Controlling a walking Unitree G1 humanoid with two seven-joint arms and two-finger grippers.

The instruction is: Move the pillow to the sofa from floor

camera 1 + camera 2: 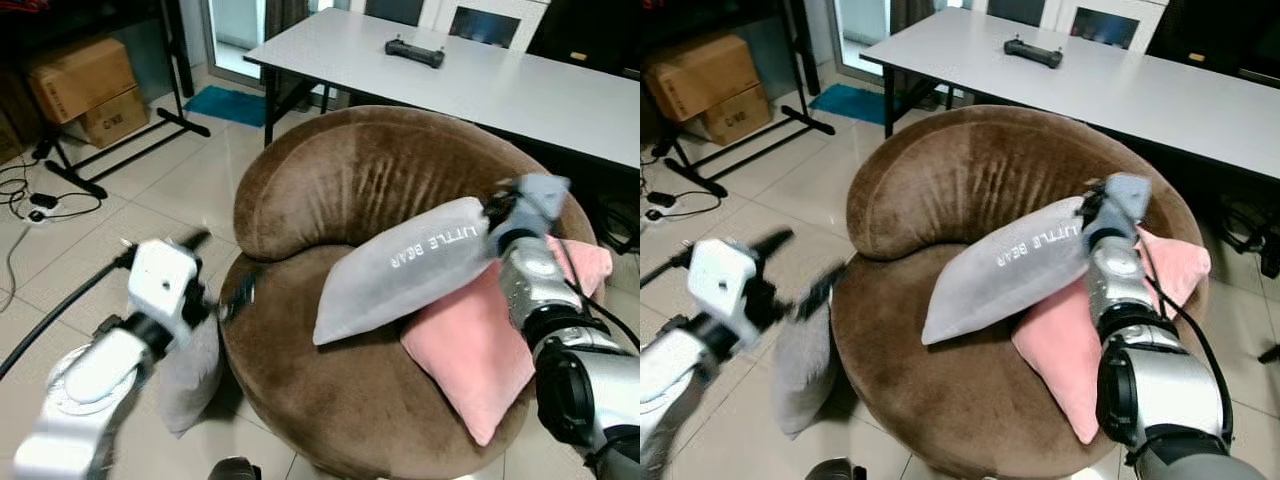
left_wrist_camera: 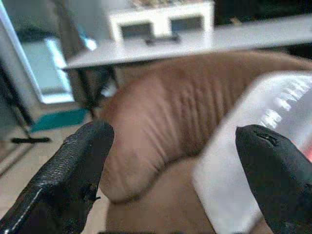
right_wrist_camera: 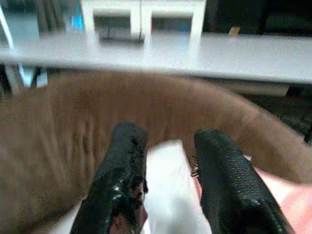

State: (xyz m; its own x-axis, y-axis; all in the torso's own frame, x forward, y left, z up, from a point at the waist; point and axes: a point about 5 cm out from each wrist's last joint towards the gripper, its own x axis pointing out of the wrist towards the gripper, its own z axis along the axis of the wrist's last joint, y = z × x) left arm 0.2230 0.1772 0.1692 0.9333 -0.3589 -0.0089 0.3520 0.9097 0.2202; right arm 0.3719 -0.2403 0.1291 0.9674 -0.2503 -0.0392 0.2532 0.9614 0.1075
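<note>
A grey pillow (image 1: pixel 410 268) printed "LITTLE BEAR" lies slanted across the seat of the round brown sofa (image 1: pixel 330 390). My right gripper (image 1: pixel 503 212) is partly open near its upper right corner, and the fabric shows between the fingers (image 3: pixel 124 165) in the right wrist view. Part of the grey pillow rests on a pink pillow (image 1: pixel 480 350), which lies on the right of the seat. A second grey pillow (image 1: pixel 190 375) leans on the floor against the sofa's left side. My left gripper (image 1: pixel 225 268) hangs open just above it, at the sofa's left rim, holding nothing.
A white table (image 1: pixel 520 90) with a black controller (image 1: pixel 414 52) stands right behind the sofa. To the far left are cardboard boxes (image 1: pixel 85 85), a black stand's legs (image 1: pixel 130 140), floor cables (image 1: pixel 40 205) and a teal mat (image 1: pixel 225 103).
</note>
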